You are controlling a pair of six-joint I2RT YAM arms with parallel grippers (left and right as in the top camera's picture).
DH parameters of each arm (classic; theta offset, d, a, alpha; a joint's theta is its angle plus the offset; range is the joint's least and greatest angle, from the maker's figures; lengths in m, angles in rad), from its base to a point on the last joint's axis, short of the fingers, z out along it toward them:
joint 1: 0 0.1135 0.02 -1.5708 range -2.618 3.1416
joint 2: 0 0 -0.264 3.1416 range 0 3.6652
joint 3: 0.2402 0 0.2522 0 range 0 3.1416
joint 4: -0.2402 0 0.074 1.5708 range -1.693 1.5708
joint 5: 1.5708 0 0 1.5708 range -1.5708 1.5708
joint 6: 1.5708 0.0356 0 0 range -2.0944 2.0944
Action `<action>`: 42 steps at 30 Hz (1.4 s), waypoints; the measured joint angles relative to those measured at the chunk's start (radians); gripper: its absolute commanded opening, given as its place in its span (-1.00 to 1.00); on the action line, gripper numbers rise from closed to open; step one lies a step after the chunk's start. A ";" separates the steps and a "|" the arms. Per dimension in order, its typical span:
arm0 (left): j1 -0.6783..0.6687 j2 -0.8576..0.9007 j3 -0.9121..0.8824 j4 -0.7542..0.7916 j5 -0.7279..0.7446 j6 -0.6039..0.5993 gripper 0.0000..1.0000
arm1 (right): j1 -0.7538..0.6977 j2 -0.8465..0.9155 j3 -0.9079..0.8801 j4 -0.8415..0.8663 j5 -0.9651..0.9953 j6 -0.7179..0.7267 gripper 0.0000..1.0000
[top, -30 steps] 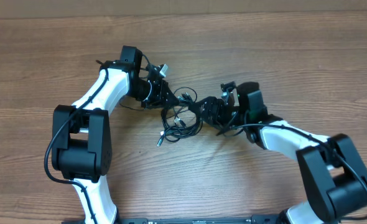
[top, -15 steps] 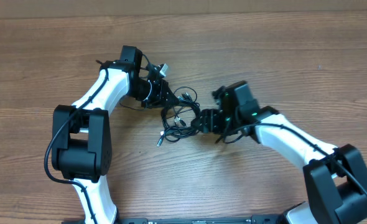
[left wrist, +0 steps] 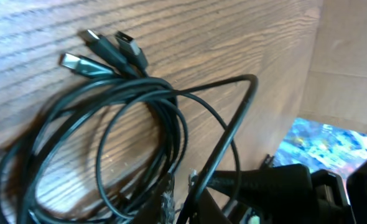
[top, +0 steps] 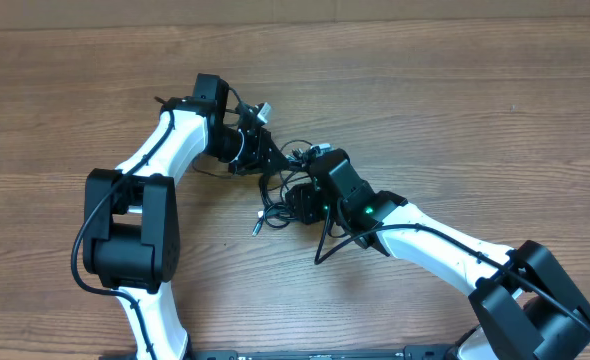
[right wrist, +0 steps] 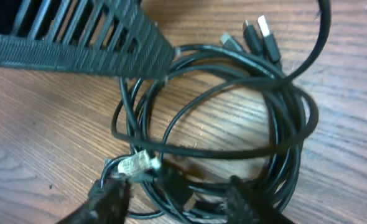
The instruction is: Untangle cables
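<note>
Cables [top: 273, 204] coiled on wooden table [top: 475, 100], left hand [top: 267, 158] pinching them, right hand [top: 296, 202] part open over them.

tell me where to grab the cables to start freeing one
Take the cables by the plug ends, gripping just behind one plug. The plug ends fan out clear of the coil, so coming in from outside it, with the jaws set across the cord, would probably catch a single strand alone.
</note>
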 measured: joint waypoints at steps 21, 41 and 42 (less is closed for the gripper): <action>-0.020 0.000 0.000 -0.004 0.057 -0.003 -0.81 | 0.013 0.035 0.000 0.033 0.011 -0.005 -0.47; -0.020 0.000 0.000 -0.007 0.098 -0.003 -0.80 | 0.013 0.047 0.000 0.085 0.034 -0.005 -0.50; -0.020 0.000 0.000 -0.008 0.101 -0.003 -0.80 | 0.013 0.047 0.000 0.091 0.034 -0.005 -0.45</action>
